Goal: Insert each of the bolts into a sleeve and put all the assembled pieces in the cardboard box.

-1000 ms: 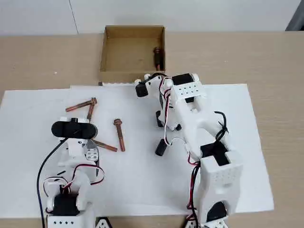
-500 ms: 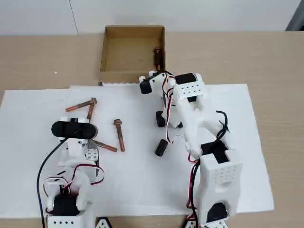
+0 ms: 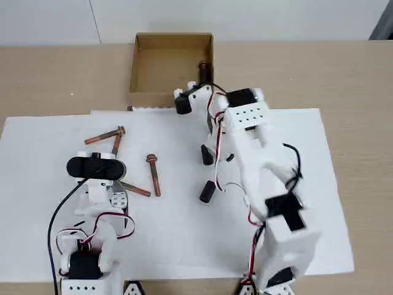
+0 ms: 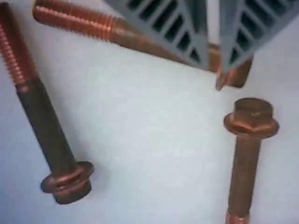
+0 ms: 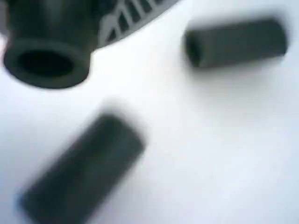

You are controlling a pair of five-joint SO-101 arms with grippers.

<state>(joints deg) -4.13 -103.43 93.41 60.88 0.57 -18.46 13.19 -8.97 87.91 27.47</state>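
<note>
**Q:** High view: where does the work lie?
**A:** My right tool [image 3: 189,101] is closed on a sleeve [image 3: 181,106] over the white sheet, near the loose sleeves. One assembled piece [image 3: 202,69] lies inside the box. Four bolts [image 3: 155,175] and two loose sleeves [image 3: 207,192] rest on the white sheet [image 3: 49,184].

**Q:** Left wrist view?
**A:** My left tool [image 4: 212,74], narrowed to a slit and apparently holding nothing, hangs over a bolt near its head. The bolts look stiff, smooth and likely to roll. I would grip the plain shank beside the flange.

**Q:** Right wrist view?
**A:** The held sleeve shows its open bore. It is probably light and slightly yielding, so I would grip mid-length and leave the ends free. No legible writing anywhere.
</note>
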